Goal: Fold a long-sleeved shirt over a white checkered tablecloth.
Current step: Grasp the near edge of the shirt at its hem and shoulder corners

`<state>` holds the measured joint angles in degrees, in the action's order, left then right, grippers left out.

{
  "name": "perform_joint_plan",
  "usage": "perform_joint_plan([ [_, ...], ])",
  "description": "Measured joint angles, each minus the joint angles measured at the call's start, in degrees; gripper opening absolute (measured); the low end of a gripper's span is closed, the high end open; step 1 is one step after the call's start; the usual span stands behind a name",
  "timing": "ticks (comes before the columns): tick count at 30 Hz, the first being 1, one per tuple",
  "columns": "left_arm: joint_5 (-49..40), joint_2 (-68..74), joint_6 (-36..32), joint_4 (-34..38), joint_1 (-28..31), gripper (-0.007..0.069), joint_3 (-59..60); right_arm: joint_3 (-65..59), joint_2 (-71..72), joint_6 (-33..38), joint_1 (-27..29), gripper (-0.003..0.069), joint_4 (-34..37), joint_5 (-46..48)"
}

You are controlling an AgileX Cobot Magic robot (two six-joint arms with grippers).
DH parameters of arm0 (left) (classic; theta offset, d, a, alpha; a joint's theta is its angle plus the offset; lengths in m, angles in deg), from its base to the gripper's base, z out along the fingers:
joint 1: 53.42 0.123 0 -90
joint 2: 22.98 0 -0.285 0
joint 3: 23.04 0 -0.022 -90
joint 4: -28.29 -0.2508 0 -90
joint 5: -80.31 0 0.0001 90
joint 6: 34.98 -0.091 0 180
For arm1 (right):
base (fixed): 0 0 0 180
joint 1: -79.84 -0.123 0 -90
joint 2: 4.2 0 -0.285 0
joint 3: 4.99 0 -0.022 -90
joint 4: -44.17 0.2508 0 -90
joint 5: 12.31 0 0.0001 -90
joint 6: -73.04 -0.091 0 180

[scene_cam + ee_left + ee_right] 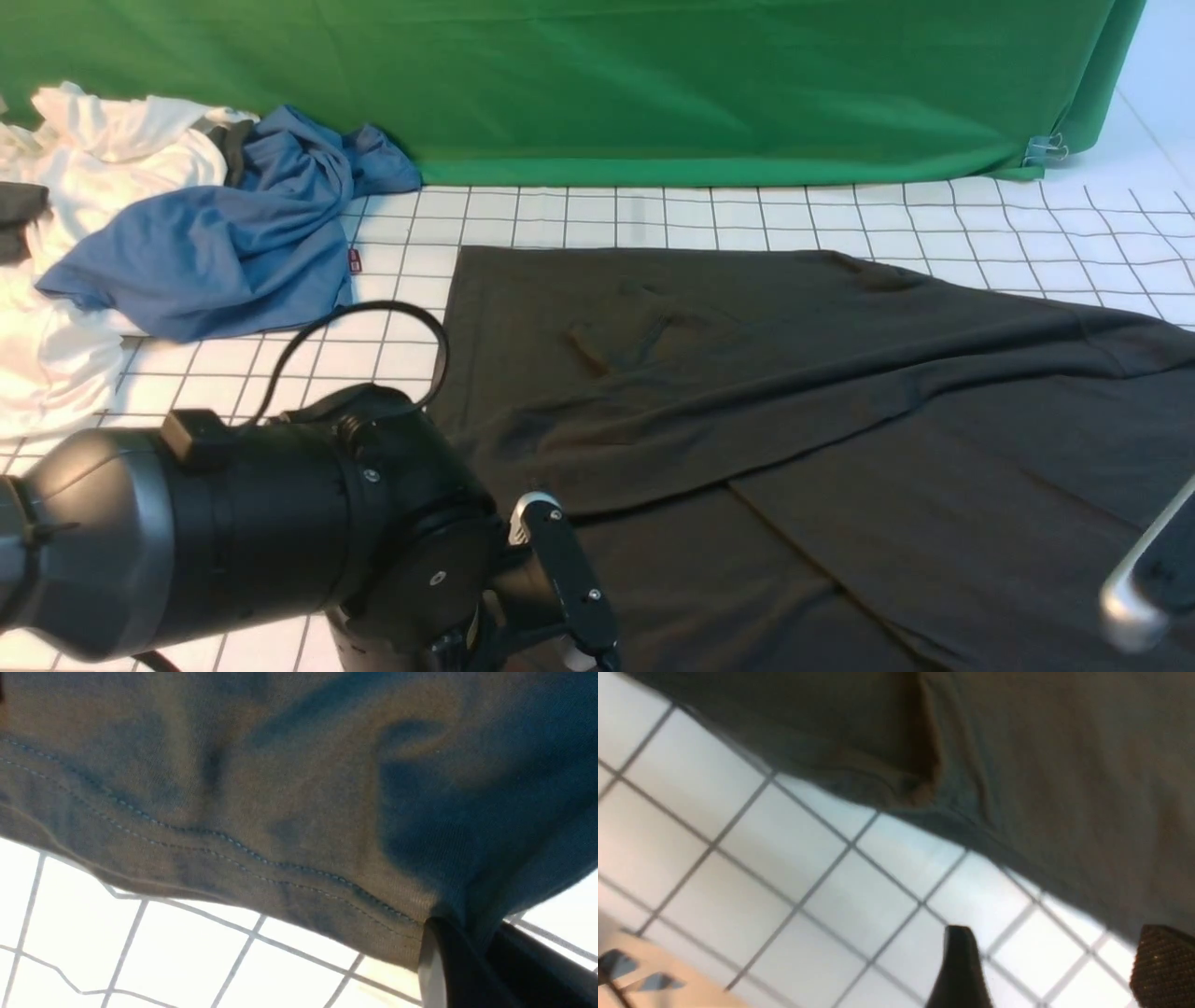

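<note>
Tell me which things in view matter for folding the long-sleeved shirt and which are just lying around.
For the job: long-sleeved shirt, dark, spread out; white checkered tablecloth under it.
Lying about: blue shirt, white garment, both heaped at far left; green cloth along the back.

Knit shirt [840, 392] matt & soft; tablecloth [653, 210] smooth matt cloth.

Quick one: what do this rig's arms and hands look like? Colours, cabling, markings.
The left arm is a bulky glossy black cylinder with a grey band, small screws, and a black cable looping from a boxy plug. The left hand has flat black fingers, silver-capped, one with a white pad. The right hand has dark fingers, one pad finely textured. No markings visible.
</note>
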<state>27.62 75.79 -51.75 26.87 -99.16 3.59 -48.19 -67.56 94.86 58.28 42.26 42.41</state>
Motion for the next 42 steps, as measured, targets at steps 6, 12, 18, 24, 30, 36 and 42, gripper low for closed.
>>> perform_joint_plan([
  [6, 1.35, 0.00, 0.11, 0.00, 0.00, 0.0000, -0.02, -3.75, -4.90, 6.39, -1.73, 0.0499, -0.06, -9.08],
  [12, 1.66, 0.00, 0.11, 0.00, 0.00, 0.0000, -0.02, -3.92, -15.88, 9.35, -5.14, 0.0499, -0.06, -17.58],
  [18, 1.66, 0.00, 0.17, 0.00, 0.00, 0.0000, -0.02, -3.92, -24.26, 8.35, -8.96, 0.0499, -1.43, -20.68],
  [24, 1.45, 0.00, 0.17, -0.26, 0.00, 0.0000, -0.02, -3.66, -24.71, 4.37, -9.73, 0.0396, -3.64, -20.51],
  [30, 0.76, -0.66, 0.23, -0.43, 0.00, 0.0000, -0.06, -2.79, -24.48, -0.09, -9.73, 0.0063, -6.63, -20.12],
  [36, -2.07, -6.55, 2.03, -3.08, 0.00, 0.0000, -0.13, 1.77, -19.69, -2.82, -9.73, 0.0056, -6.81, -9.70],
  [42, -2.66, -12.48, 3.45, -7.89, 2.51, 0.0000, -3.27, 9.17, -15.66, -2.54, -9.73, 0.0056, -7.57, -3.48],
])
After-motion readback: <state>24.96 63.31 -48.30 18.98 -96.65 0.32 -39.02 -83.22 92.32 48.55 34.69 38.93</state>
